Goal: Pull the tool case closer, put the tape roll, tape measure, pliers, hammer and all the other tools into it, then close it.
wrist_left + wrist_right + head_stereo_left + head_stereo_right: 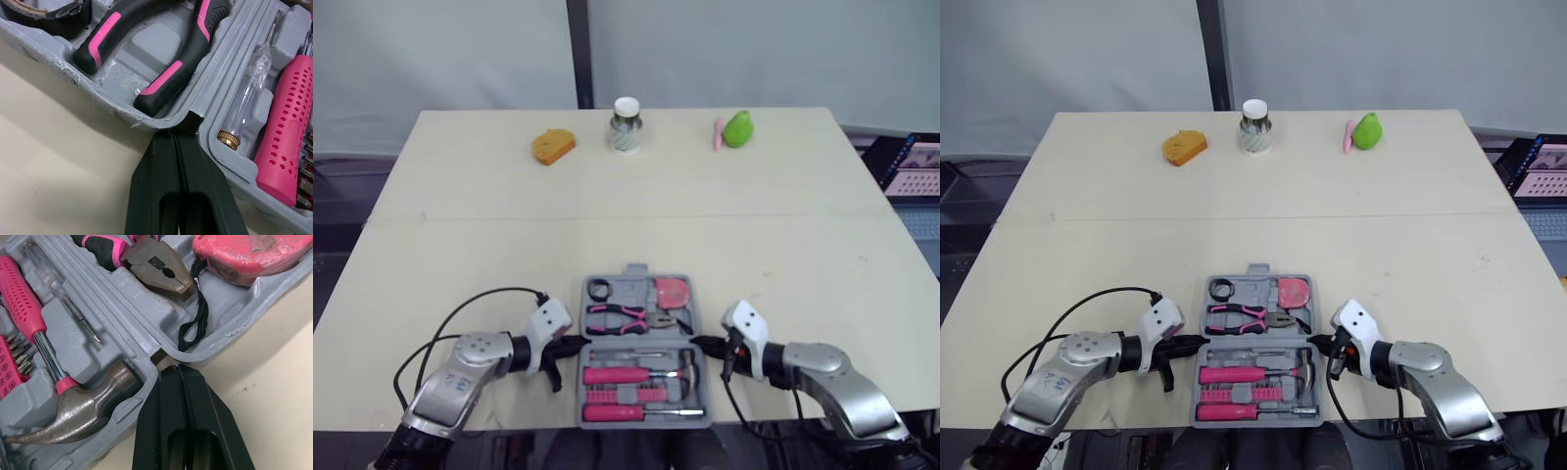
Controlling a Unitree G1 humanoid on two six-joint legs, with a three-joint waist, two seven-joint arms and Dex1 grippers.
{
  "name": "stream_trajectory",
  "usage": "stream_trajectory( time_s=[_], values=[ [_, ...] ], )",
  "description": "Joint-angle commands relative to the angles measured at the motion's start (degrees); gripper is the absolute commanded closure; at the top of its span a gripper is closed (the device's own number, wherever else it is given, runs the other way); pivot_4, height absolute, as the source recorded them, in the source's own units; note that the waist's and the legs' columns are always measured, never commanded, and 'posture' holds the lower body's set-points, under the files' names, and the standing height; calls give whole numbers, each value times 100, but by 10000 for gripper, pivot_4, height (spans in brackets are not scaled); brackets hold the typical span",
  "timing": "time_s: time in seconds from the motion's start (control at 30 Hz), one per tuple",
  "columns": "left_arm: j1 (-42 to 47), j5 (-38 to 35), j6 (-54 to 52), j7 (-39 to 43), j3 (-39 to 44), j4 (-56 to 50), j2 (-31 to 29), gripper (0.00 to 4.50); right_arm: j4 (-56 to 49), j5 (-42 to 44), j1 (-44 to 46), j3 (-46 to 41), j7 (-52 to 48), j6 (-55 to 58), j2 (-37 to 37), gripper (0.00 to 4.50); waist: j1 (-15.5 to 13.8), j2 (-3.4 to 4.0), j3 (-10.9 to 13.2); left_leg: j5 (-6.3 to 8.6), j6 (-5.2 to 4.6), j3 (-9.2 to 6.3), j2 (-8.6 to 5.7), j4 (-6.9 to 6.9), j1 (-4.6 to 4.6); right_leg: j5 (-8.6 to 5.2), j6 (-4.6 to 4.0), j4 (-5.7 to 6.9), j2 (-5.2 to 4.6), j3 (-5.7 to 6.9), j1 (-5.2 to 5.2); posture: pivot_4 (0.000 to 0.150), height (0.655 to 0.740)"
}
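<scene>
Centrally in the head views, the open grey plastic tool case lies at the beige table's near edge, tools seated inside, with the left gripper and right gripper at its flanks. Left wrist view: fingers pressed together, tips touching the case rim beside the pink-and-black pliers. Right wrist view: fingers likewise closed, at the rim's notch near the steel hammer head.

You have the tool case lying open at the near edge of the table, between left gripper and right gripper. Its rear half holds tape roll, pliers and tape measure; the hammer lies in front.
</scene>
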State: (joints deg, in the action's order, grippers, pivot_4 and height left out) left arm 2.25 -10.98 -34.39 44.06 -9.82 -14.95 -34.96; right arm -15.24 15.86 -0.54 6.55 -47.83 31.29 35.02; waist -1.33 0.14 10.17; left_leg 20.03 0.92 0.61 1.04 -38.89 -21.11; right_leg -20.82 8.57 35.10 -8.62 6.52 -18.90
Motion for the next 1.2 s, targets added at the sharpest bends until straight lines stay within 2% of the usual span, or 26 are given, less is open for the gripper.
stream_trajectory(
  time_s=[0.03, 0.27, 0.4, 0.47, 0.53, 0.63, 0.73, 0.87, 1.03, 1.2],
  values=[
    [-107, 107, -142, -7, -215, 220, -28, 45000, -199, 80, 36, 12, -4, -80, -43, 44666, 0, 0, 0, 0, 0, 0, 0, 0, 0, 0, 0, 0, 0, 0, 0, 1500, 7400],
    [-74, 93, -145, -4, -167, 263, -80, 45000, -223, 59, 7, -52, 53, -49, -18, 44666, -2, 0, 0, 0, 0, 1, 0, -2, 0, 0, 0, 0, 0, -2, 0, 1500, 7400],
    [-191, 86, -32, 71, 161, 382, -388, 45000, -264, 162, -92, -362, -13, 112, 241, 44666, -1, 0, 0, 0, 0, 2, 0, -1, -1, 0, 0, 0, 0, -2, 0, 1500, 7400],
    [-184, 88, 239, 28, 552, 529, -584, 45000, -269, 387, -101, -679, -69, 409, 430, 39557, 9, 0, 0, 0, 0, 2, 0, 1, 1, 0, 0, -1, 0, -2, 0, 1500, 7400],
    [-162, -23, 416, 164, 815, 576, -782, 45000, -191, 722, 5, -994, -103, 747, 512, 31933, 12, 0, 0, 0, 0, 3, 6, 3, 2, -1, -2, -2, 4, -1, -1, 1500, 7400],
    [-231, -535, 366, 859, 905, 116, -1088, 45000, 161, 1597, 641, -1590, 64, 1755, 282, 16326, 46, -1, 1, 0, 2, 10, 14, 2, 1, -3, -5, -4, 11, -1, -2, 1500, 7400],
    [-331, -675, 142, 1225, 532, -482, -1305, 45000, 596, 2095, 1378, -1785, 361, 2743, -40, 1830, 45, 4, 3, 2, 3, 9, 11, 2, -2, -2, -5, -3, 7, -4, -4, 1500, 7400],
    [-411, -935, -177, 1498, 207, -964, -1350, 45000, 1160, 2160, 2022, -1600, 701, 3488, -339, 797, -9, 5, 4, 2, 4, -4, 8, 2, -12, -3, -5, 0, 7, -6, -7, 1500, 7400],
    [-411, -879, -297, 1512, -124, -1121, -1355, 45000, 1419, 2133, 2374, -1479, 968, 3798, -687, 797, 8, 6, 4, 2, 4, 9, 5, 3, -16, -3, -5, 9, 7, -20, -25, 1500, 7400],
    [-390, -216, 189, 1392, -661, -709, -1378, 45000, 1552, 2118, 2451, -1395, 1045, 3769, -909, 797, 8, 6, 4, 2, 4, 22, 4, 3, -28, -3, -5, 47, 6, -32, -67, 1500, 7400]
  ],
)
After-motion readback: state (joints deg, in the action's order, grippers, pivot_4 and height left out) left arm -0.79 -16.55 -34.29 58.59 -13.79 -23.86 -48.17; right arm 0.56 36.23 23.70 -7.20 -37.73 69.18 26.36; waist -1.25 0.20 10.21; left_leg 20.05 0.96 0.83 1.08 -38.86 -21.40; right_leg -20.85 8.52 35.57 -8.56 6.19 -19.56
